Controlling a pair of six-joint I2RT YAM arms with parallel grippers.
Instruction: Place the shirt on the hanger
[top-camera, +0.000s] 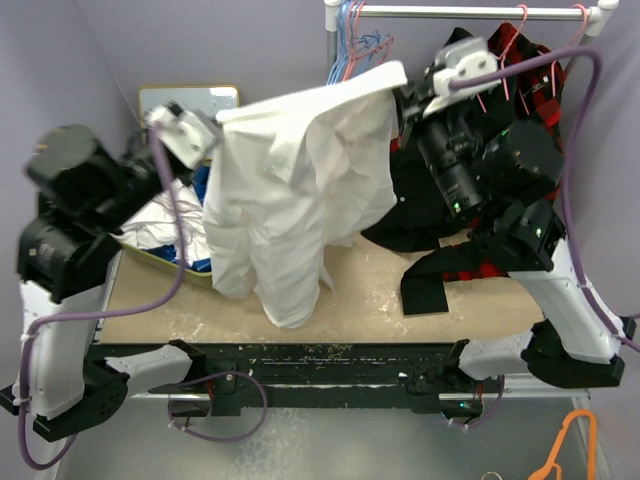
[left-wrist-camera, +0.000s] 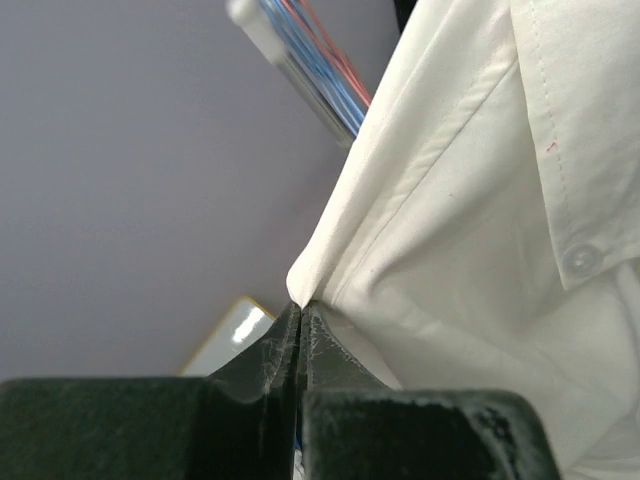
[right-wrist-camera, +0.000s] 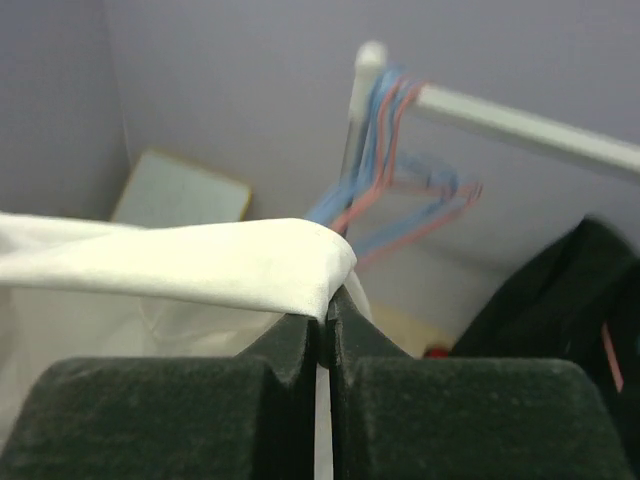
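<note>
The white shirt (top-camera: 300, 190) hangs spread above the table (top-camera: 370, 300), held up by its top edge between both arms, its lower part drooping to the tabletop. My left gripper (top-camera: 215, 125) is shut on the shirt's left upper corner (left-wrist-camera: 300, 285); in the left wrist view the fingertips (left-wrist-camera: 318, 325) pinch the folded edge. My right gripper (top-camera: 400, 90) is shut on the right upper corner (right-wrist-camera: 300, 260) near the rack. A pink hanger (right-wrist-camera: 440, 186) hangs among several thin blue ones (top-camera: 360, 45) at the rail's left end, just behind the right gripper.
The white rail (top-camera: 480, 12) runs across the back right. A black shirt (top-camera: 400, 215) and a red-and-black plaid shirt (top-camera: 440, 275) hang from it and drape onto the table. A yellow-rimmed bin (top-camera: 190, 95) with clothes sits at the back left. An orange hanger (top-camera: 572, 440) lies on the floor.
</note>
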